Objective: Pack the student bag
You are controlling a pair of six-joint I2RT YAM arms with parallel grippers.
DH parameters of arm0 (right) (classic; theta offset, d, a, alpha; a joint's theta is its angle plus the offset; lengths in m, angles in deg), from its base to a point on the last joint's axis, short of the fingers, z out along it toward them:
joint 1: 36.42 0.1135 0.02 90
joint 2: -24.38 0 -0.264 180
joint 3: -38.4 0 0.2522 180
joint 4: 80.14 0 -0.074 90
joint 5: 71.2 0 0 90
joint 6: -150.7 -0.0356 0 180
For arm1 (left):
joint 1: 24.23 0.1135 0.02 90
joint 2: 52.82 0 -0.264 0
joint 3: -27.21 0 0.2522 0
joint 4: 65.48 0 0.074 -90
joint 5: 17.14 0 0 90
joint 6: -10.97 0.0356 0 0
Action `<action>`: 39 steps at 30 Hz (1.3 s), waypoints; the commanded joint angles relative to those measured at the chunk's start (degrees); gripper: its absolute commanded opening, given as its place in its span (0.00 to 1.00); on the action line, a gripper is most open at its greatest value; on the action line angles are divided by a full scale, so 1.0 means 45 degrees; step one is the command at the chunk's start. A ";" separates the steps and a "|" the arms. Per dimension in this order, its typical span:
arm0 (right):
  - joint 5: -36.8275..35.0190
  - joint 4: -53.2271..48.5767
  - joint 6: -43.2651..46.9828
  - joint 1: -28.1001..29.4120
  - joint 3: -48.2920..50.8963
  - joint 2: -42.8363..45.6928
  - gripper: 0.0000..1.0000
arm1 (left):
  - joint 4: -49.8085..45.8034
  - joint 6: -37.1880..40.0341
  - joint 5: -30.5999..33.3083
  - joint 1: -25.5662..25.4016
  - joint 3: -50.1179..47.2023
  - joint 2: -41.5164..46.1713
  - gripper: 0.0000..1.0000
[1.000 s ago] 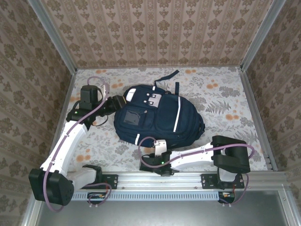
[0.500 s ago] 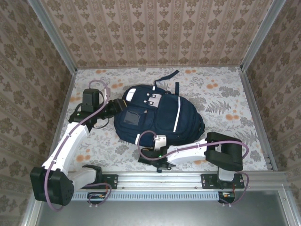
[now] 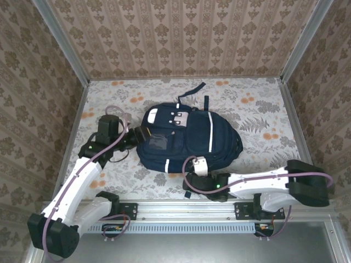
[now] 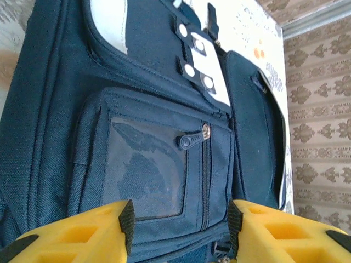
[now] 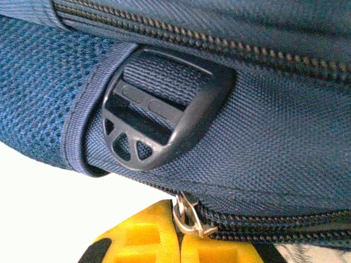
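Navy student bag [image 3: 186, 139] lies flat mid-frame, white stripes [image 3: 210, 134], see-through front pocket [image 4: 145, 170]. My right claw [image 5: 180, 241] pinches a zipper pull [image 5: 188, 215]; left claw [image 4: 181, 224] is spread.

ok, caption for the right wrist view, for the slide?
Right tool closed on the metal zipper pull of the student bag, just below a black strap buckle.

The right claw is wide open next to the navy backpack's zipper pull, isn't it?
Not quite. The right claw is shut, pinched on the metal zipper pull of the navy backpack, not wide open next to it. The right wrist view shows this.
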State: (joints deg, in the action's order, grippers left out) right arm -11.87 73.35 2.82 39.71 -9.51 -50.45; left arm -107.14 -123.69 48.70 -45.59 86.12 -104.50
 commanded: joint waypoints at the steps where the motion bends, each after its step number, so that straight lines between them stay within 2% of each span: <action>1: 0.0285 0.0497 0.2337 0.0037 0.0373 0.1294 0.00 | -0.0561 -0.0619 0.0478 -0.0778 -0.0476 0.0715 0.53; 6: 0.0955 -0.0154 0.3550 -0.0291 0.0361 0.2114 0.00 | -0.1099 -0.1125 0.1912 -0.3286 -0.1019 0.1251 0.65; 10: 0.0921 -0.0409 0.3192 -0.0588 0.0102 0.1796 0.00 | -0.1301 -0.2783 0.2563 -0.4796 -0.2077 0.1768 0.69; 12: 0.0877 -0.0178 0.2956 -0.0683 0.0059 0.1473 0.00 | -0.1794 -0.3844 0.3017 -0.5168 -0.2535 0.2375 0.70; 15: 0.0729 0.0073 0.2583 -0.0804 -0.0139 0.0858 0.00 | -0.3850 -0.5991 0.3765 -0.5234 -0.2886 0.3445 0.70; 18: 0.0740 0.0480 0.2452 -0.0831 -0.0307 0.0386 0.00 | -0.3129 -0.7446 0.3655 -0.5241 -0.4077 0.4888 0.71; 21: 0.0837 0.1042 0.2429 -0.0846 -0.0245 0.0172 0.00 | -0.2199 -0.8054 0.4304 -0.5150 -0.4882 0.5546 0.75; 24: 0.0981 0.1246 0.2559 -0.0885 -0.0200 0.0096 0.00 | -0.0680 -0.7705 0.4728 -0.4876 -0.5275 0.4843 0.80; 27: 0.1131 0.1254 0.2616 -0.0904 -0.0124 0.0088 0.00 | 0.0645 -0.7082 0.4634 -0.4302 -0.5220 0.3504 0.82; 32: 0.1434 0.1417 0.2642 -0.0924 0.0010 0.0068 0.00 | 0.2792 -0.6939 0.4601 -0.4229 -0.5207 0.1641 0.82; 36: 0.1477 0.1589 0.2647 -0.0962 0.0194 -0.0007 0.00 | 0.3758 -0.6767 0.5046 -0.4220 -0.5274 0.0820 0.75; 39: 0.1402 0.1307 0.2649 -0.1041 0.0206 -0.0128 0.00 | 0.3762 -0.6640 0.5700 -0.3991 -0.5179 0.0502 0.55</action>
State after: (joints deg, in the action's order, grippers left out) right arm -5.80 77.68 14.29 35.25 -8.42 -50.54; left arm -94.77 -154.80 70.51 -64.59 62.66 -101.36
